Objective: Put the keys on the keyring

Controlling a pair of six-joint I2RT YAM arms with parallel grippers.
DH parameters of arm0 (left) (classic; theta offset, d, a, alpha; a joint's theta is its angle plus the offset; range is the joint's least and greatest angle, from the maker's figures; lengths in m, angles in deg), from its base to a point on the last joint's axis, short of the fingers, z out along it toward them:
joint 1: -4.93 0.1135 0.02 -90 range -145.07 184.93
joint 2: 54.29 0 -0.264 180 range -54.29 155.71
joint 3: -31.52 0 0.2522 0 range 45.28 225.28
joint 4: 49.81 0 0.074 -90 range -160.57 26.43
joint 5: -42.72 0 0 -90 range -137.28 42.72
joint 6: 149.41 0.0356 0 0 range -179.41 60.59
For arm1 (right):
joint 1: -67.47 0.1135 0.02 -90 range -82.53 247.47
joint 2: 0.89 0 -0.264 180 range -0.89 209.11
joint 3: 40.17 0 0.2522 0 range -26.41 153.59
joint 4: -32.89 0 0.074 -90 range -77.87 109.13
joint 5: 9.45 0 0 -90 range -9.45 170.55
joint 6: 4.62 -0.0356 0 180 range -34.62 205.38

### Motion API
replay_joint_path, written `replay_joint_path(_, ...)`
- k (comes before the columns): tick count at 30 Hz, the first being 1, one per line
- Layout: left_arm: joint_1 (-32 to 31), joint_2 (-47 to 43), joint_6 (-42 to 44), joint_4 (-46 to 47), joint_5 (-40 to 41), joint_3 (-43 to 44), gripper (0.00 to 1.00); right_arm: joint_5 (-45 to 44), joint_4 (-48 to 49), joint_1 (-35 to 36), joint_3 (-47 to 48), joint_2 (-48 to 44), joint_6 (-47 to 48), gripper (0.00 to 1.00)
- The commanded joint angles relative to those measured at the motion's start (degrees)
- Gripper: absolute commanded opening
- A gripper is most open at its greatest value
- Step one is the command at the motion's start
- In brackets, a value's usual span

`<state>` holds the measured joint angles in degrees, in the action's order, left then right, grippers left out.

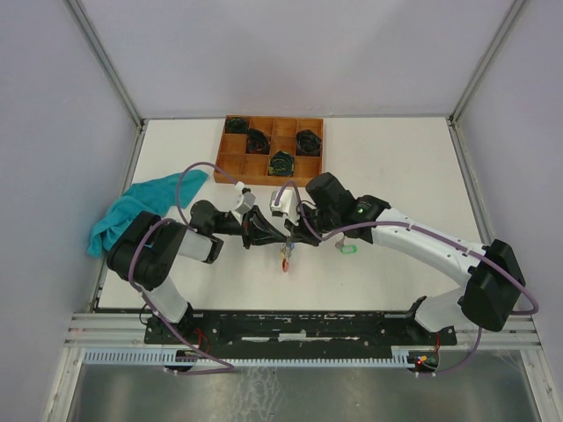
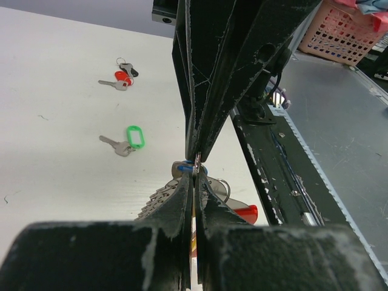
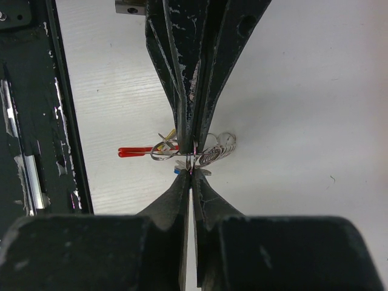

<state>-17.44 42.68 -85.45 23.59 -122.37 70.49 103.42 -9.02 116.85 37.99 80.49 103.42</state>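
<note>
**Two robot claws pinch one keyring between them over a white table**

At the far edge of the white table (image 1: pixel 396 176) sits a shallow brown wooden tray (image 1: pixel 227 163) divided into square compartments. Four black coiled bundles (image 1: pixel 281 162) lie in it, each in its own compartment. A pink plastic lattice basket (image 2: pixel 339 36) shows beyond the table in the left wrist view. The frame cuts it off, and its contents are too cropped to name.

At the table's middle the two arms meet tip to tip. The left gripper (image 2: pixel 195 182) has its jaws pressed together on a thin silver metal keyring (image 3: pixel 193 159). The right gripper (image 3: pixel 190 176) faces it, its jaws all but touching with only a hairline slit, clamped on the same keyring. A bunch of keys (image 3: pixel 218 144), small and silver, hangs from the ring right at the fingertips. A red plastic tag (image 3: pixel 136 151) sticks out sideways, and a blue tag (image 2: pixel 183 168) is partly hidden behind the fingers. How many keys are in the bunch cannot be made out.

Loose on the table, apart from the claws, lies a green-tagged key (image 2: pixel 130 140). Farther off is a red-tagged key (image 2: pixel 123 77) beside a small black piece. A crumpled teal cloth (image 1: pixel 123 215) lies at the table's left edge, next to the left arm.
</note>
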Motion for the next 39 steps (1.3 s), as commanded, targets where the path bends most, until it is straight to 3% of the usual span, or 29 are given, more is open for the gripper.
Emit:
replay_joint_path(1,-0.5,0.5,-1.3,11.7,1.7,0.9,0.03,1.1,4.4,0.2,2.4,-0.7,0.6,0.13)
replay_joint_path(17,1.1,0.6,-1.7,11.7,4.8,0.0,0.03,2.9,6.6,-3.4,-1.6,-4.8,-1.6,0.36)
replay_joint_path(27,1.0,0.1,-1.6,11.7,4.9,-0.1,0.03,9.6,15.5,-7.5,-9.6,-6.7,-7.0,0.36)
replay_joint_path(39,1.1,-0.3,-1.5,11.7,4.5,-0.2,0.03,12.6,19.2,-8.1,-10.3,-3.9,-8.4,0.30)
